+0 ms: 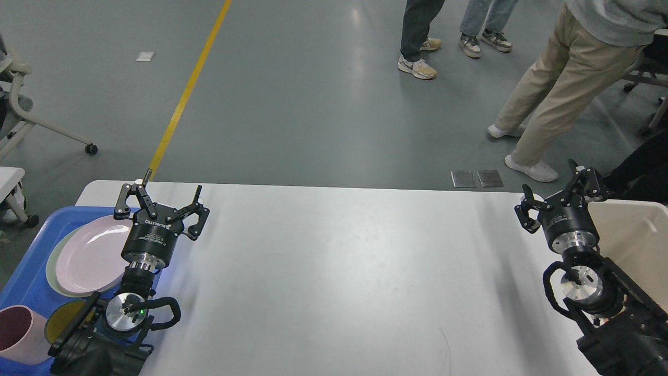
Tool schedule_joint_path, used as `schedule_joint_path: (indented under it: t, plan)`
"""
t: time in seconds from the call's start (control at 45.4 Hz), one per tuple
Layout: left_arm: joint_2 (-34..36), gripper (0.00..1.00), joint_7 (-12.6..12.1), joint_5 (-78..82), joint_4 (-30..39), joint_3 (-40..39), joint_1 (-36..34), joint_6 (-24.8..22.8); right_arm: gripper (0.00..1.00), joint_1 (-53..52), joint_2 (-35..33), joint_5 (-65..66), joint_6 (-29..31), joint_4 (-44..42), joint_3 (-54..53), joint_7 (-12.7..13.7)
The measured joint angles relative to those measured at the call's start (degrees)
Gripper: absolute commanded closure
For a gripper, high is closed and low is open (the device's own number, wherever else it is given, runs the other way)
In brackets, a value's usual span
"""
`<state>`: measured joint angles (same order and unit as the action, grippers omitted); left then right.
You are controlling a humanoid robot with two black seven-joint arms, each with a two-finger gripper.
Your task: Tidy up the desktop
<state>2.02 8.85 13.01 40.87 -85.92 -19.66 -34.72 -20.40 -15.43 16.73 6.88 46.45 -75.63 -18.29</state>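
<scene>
The desktop (339,271) is a wide white tabletop with rounded corners, and its surface between my arms carries no objects. My left gripper (160,196) hovers over its far left corner, open, with nothing between its fingers. My right gripper (557,189) stands over the far right corner, beside the bin, also open and holding nothing.
A blue tray (26,271) at the left holds a pink plate (88,253) on a pale green one, a yellow disc (60,321) and a pink cup (18,334). A beige bin (634,240) stands at the right. People stand beyond the table; a chair (31,120) is far left.
</scene>
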Motion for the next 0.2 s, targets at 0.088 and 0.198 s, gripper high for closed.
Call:
schedule_joint_path:
  t: [0.088, 0.198]
  plan:
    - [0.0, 0.03, 0.0, 0.0, 0.0, 0.0, 0.0, 0.0, 0.00, 0.0, 0.9, -0.1, 0.1, 0.2, -0.1, 0.0]
    - [0.0, 0.03, 0.0, 0.0, 0.0, 0.0, 0.0, 0.0, 0.00, 0.0, 1.3, -0.2, 0.1, 0.4, -0.1, 0.0]
